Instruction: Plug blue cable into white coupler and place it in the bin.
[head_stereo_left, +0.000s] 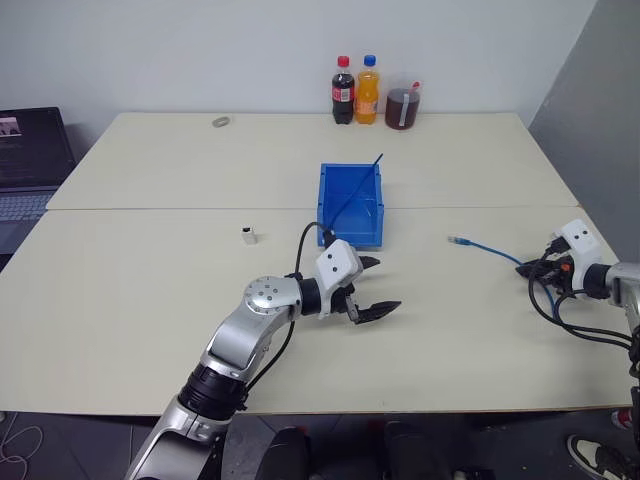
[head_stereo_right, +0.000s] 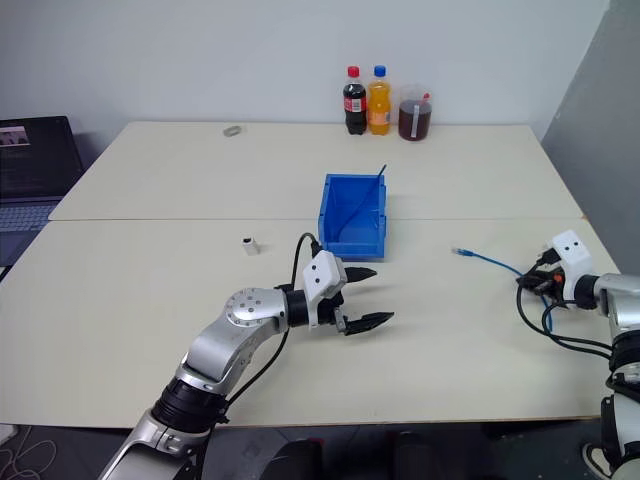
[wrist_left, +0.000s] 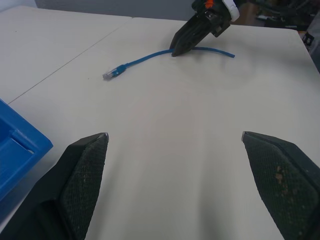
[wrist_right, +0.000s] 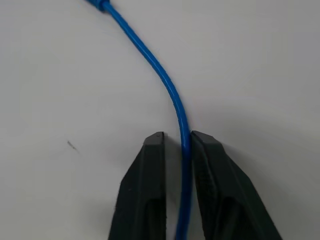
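Left claw (head_stereo_left: 378, 287) hangs nearest, over the counter (head_stereo_left: 150, 300) just in front of the bin, jaws spread wide, nothing in them.

Right claw (wrist_right: 176, 150) is at the counter's right edge, fingers closing around the blue cable (head_stereo_left: 490, 248). The wrist view shows the cable running up between both pads, but with a gap still on one side, so I read it as not yet gripped. The fingers are partway down the cord, well back from the clear plug (wrist_left: 110, 74), which lies on the counter pointing toward the middle.

Handling, judged: the cable looks thin, light and floppy. Held this far back, the free length will likely droop and swing, so the plug end won't aim well. A grip just behind the plug would give more control for insertion. The jacket looks smooth, so it may slide through the pads under pull.

White coupler (head_stereo_left: 248, 236) stands alone on the counter, left of the bin and well apart from the cable. It's tiny, rigid and probably light enough to skid when the plug pushes in, so the left claw should clamp its side walls, leaving the socket face clear.

Bin (head_stereo_left: 372, 228) is mid-counter, with a darker blue cable (head_stereo_left: 358, 190) leaning inside it.
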